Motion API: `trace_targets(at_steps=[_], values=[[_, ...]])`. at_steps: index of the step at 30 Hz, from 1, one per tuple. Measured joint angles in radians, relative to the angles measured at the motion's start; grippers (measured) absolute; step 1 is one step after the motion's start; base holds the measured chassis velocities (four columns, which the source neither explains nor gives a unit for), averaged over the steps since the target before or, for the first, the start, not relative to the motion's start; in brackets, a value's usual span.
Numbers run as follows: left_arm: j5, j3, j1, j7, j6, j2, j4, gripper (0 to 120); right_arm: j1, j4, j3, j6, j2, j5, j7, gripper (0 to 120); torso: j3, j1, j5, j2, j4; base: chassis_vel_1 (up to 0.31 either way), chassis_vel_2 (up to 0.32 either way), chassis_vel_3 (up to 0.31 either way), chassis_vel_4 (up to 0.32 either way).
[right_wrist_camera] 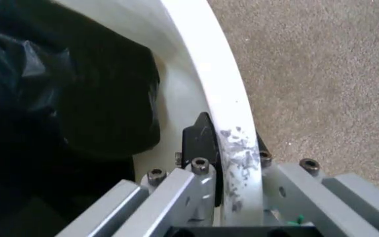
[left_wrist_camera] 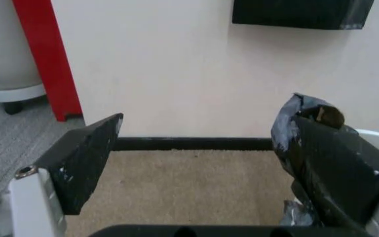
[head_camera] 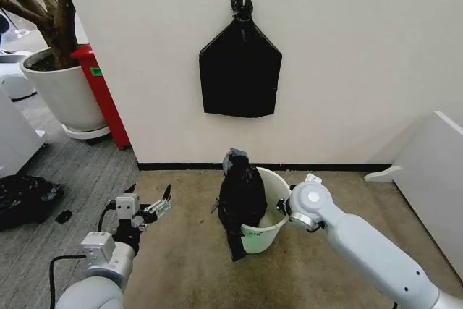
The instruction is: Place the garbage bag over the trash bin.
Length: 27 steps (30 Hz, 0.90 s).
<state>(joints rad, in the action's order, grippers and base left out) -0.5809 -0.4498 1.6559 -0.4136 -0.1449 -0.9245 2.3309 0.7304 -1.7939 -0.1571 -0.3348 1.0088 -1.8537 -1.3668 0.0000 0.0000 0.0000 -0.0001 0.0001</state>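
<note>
Head view: the trash bin (head_camera: 269, 216) is standing on the carpet below the wall. The garbage bag (head_camera: 241, 199) is draping upright over the bin's left rim, partly inside. The right gripper (right_wrist_camera: 232, 163) is clamping the bin's right rim, bracing it. The left gripper (head_camera: 148, 206), jaws wide and empty, is hovering left of the bin, the bag lying to its right.
</note>
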Motion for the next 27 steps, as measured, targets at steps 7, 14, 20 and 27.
trace_targets(at_steps=[7, 14, 20, 27], values=[[-0.003, 0.004, -0.004, -0.015, -0.001, 0.004, -0.001, 100, 0.015, 0.018, 0.002, -0.015, 0.0, 0.028, 0.031, 0, 0.0, 0.0, -0.0005, 0.0, -0.0002, 0.0, 0.0, 0.0, 0.0], [-0.002, 0.004, 0.0, -0.016, 0.001, -0.004, 0.002, 100, 0.036, 0.017, 0.008, -0.024, -0.002, 0.051, 0.045, 0, 0.0, 0.0, -0.0004, 0.0, -0.0003, 0.0, 0.0, 0.0, 0.0], [0.001, 0.007, -0.003, -0.014, 0.002, -0.006, 0.001, 100, 0.03, -0.003, 0.017, -0.025, -0.009, 0.016, 0.048, 2, 0.0, 0.0, 0.0002, 0.0, -0.0002, 0.0, 0.0, 0.0, 0.0], [0.008, 0.009, 0.001, -0.01, 0.002, -0.017, -0.001, 100, 0.0, -0.028, 0.031, -0.003, -0.012, -0.033, 0.035, 20, 0.0, 0.0, 0.0003, 0.0, 0.0, 0.0, 0.0, 0.0, 0.0]])
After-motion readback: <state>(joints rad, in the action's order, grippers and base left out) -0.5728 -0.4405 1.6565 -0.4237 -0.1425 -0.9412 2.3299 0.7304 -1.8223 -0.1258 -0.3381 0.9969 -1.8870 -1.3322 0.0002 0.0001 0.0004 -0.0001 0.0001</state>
